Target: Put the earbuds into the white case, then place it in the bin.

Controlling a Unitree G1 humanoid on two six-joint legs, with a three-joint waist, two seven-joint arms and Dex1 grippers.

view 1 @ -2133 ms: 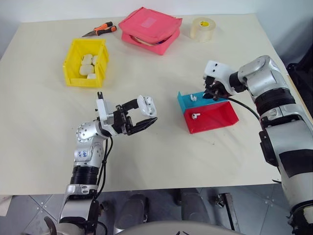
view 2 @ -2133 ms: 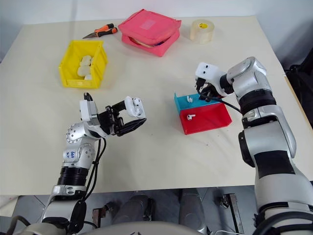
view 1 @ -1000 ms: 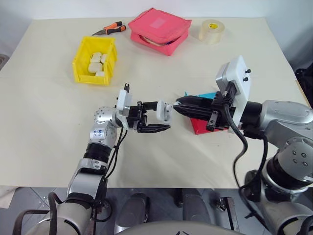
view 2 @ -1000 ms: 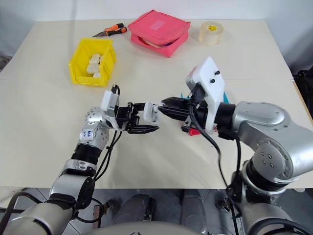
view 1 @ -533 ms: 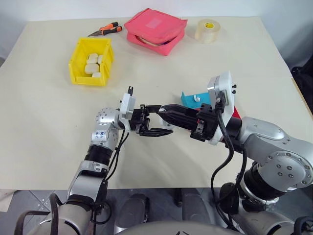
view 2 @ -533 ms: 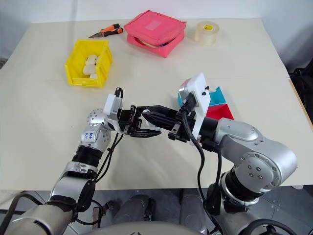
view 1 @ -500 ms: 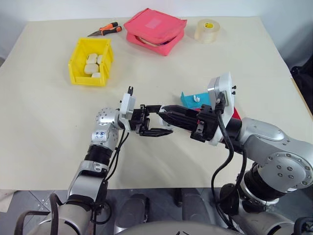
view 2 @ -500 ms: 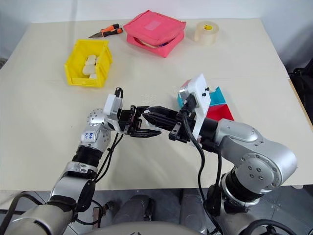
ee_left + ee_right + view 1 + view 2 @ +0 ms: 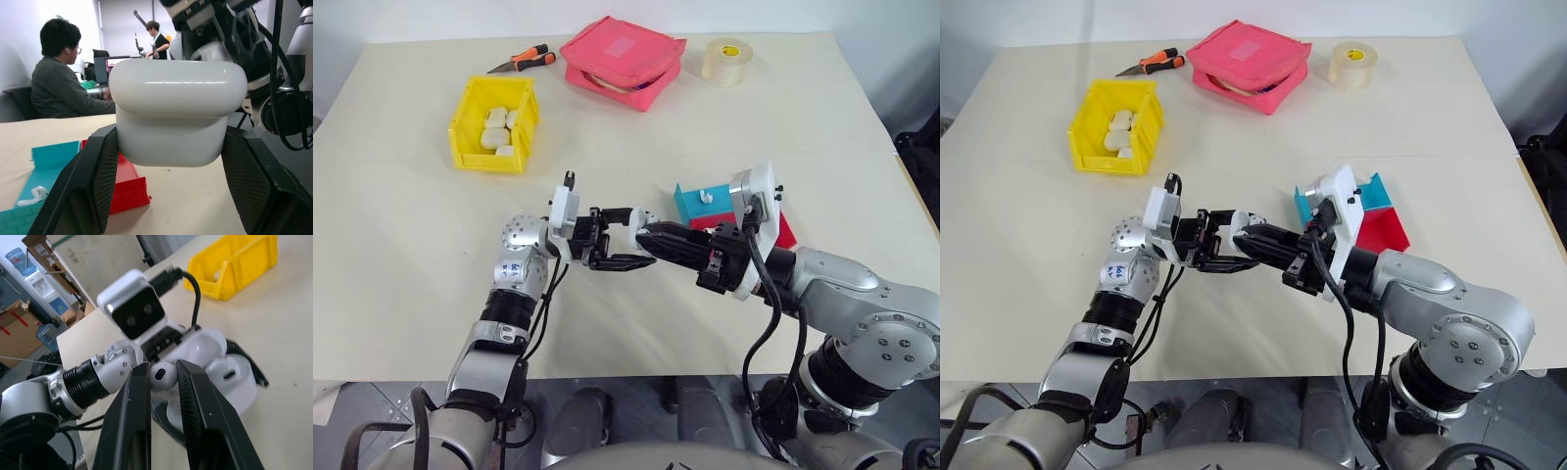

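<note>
Far left on my table sits the yellow bin, already holding several white cases. Behind it lie orange-handled pliers, with a pink zip pouch and a roll of tape further right along the far edge. Right of centre lie a blue tray and a red tray side by side; one earbud rests in the blue tray.

Above mid-table, my left gripper is clamped on the white case, both finger pads pressing its flanks. The case stands open, its lid hinged back, the cavity facing my right arm; its long axis runs across the span between the pads.

My right gripper comes in from the right, roughly level, fingers pinched on the second earbud. That bud sits just at the case's open mouth; whether it touches I cannot tell. The right forearm crosses in front of the trays.
</note>
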